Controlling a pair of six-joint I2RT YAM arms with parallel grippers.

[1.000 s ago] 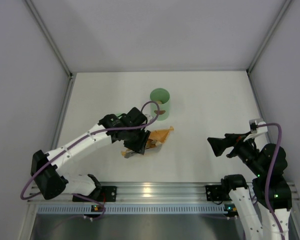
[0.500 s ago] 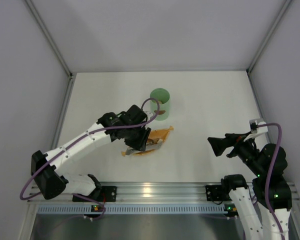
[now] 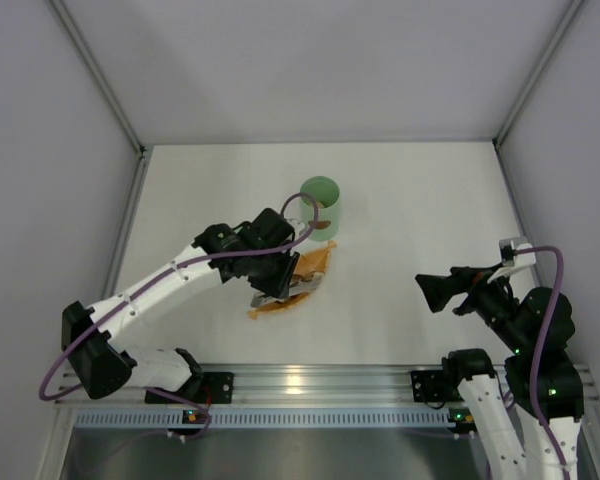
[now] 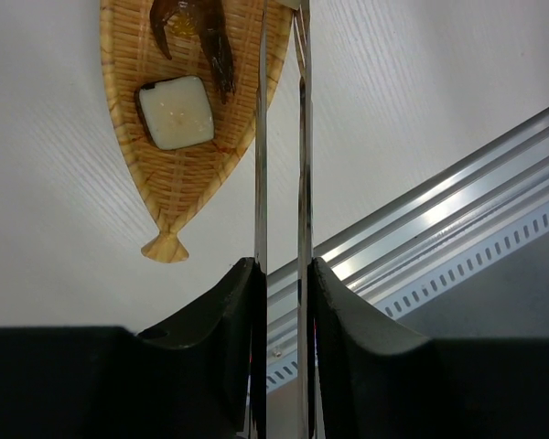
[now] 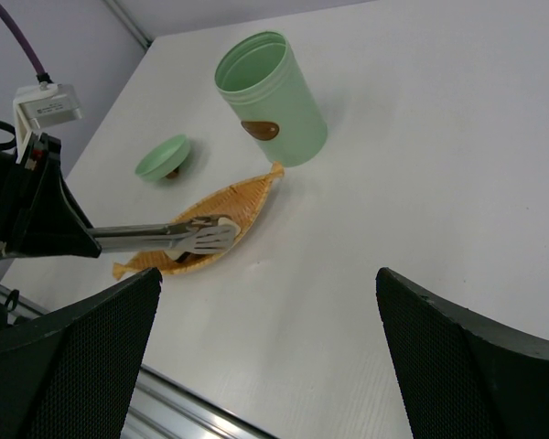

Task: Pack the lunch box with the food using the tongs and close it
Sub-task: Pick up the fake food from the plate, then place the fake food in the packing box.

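We see the left gripper (image 4: 282, 274) clenched on the tongs (image 5: 201, 238). Its fingers (image 4: 221, 315) press the two thin arms from outside, so that they run almost parallel with only a narrow slit between them. The tongs reach forward from this pincer and their broad tips hang over the orange leaf-shaped tray (image 4: 165, 192), lying roughly along its length and close to one edge. We cannot tell whether a morsel is caught in the tips: the left wrist view cuts them off, and the right wrist view shows only pale and dark shapes at and beneath them. On the tray lie a white piece (image 4: 175, 112) and a dark red-brown piece (image 4: 206, 32), both beside the tong arms and not between them. The lunch box (image 3: 320, 205) stands upright and open-mouthed on the table (image 3: 430, 190), just beside the tray's pointed far end. From the pincer it therefore lies beyond the tong tips, farther from the arm bases and a little to the right. Its lid (image 5: 162, 157) rests on the table, apart from the box and near the left arm. We judge that the coming move turns on this line-up: the long axis of the tongs points much the same way as the tray, and the box sits at the end of that line. Any piece that is gripped would need lifting above the rim and carrying onward. The right gripper (image 3: 435, 291) hangs with its jaws spread wide and nothing between them, well apart on the right, so the left arm is plainly the nearer one.
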